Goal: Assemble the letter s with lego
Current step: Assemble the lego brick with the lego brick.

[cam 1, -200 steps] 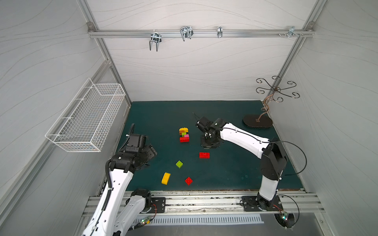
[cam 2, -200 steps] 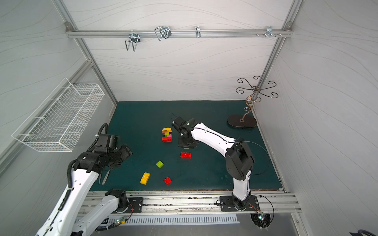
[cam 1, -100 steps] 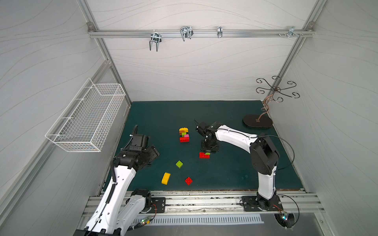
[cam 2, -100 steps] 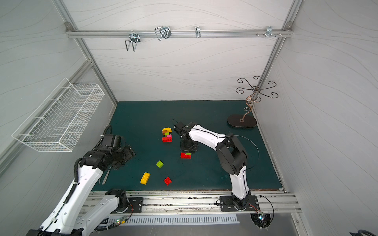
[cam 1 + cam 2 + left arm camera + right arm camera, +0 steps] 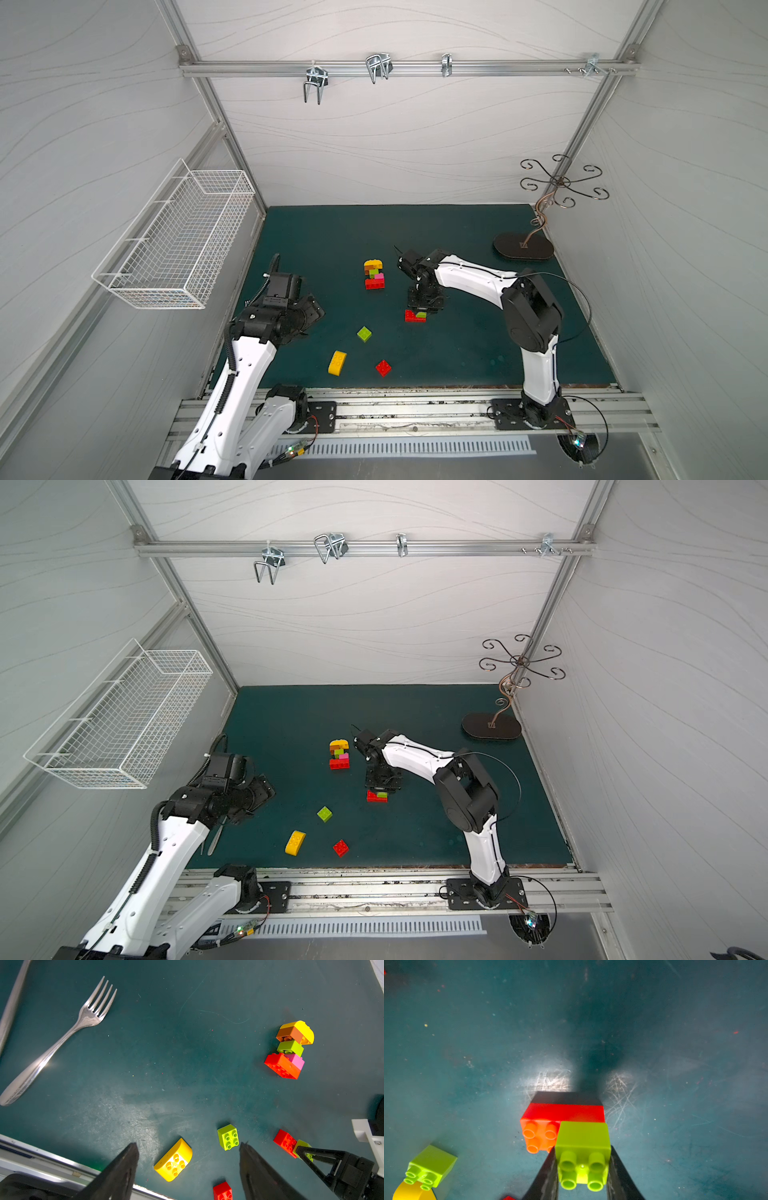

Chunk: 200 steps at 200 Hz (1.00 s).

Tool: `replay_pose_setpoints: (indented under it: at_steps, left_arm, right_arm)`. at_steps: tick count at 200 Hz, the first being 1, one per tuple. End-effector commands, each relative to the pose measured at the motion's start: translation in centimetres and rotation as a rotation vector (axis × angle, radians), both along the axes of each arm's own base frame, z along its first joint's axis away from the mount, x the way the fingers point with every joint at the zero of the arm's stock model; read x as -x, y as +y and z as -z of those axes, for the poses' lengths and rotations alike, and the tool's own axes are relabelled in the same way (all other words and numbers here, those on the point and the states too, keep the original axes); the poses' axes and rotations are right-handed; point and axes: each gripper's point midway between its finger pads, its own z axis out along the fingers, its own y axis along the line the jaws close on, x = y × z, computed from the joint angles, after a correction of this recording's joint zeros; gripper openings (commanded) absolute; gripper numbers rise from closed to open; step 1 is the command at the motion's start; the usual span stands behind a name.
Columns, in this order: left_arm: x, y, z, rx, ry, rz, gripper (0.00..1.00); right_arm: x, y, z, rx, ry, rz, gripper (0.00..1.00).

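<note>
Right gripper [image 5: 582,1159], tight on lime brick [image 5: 583,1136], now down at red oblong [image 5: 562,1112]; left gripper [image 5: 188,1147] apart, empty.

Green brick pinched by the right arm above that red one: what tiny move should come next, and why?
Probably a gentle press straight down. The right end effector is shut on the lime green brick, which sits over one end of the red oblong brick. Whether it is fully seated cannot be told, so pressing before letting go seems safest.
</note>
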Motion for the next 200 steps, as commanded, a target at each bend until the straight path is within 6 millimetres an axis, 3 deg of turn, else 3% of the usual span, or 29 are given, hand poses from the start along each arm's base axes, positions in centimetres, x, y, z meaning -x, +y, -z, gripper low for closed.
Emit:
replay_pose_setpoints:
  at_steps: [1, 84, 123, 200]
  left_arm:
    - [-0.5, 0.2, -0.9, -0.003, -0.04, -0.002, 0.79]
    - [-0.5, 0.3, -1.2, -0.013, -0.042, -0.005, 0.79]
    - [-0.6, 0.3, -1.2, -0.012, -0.041, -0.004, 0.79]
    - [-0.6, 0.4, -1.6, -0.02, -0.048, -0.004, 0.79]
  right_arm:
    - [0.6, -0.8, 1.5, 0.037, 0.044, 0.017, 0.06]
    - [1.5, -1.0, 1.5, 0.044, 0.065, -0.006, 0.01]
    - [1.4, -1.1, 2.4, 0.062, 0.069, -0.01, 0.01]
    - [3.9, -1.4, 4.7, 0.098, 0.088, -0.014, 0.0]
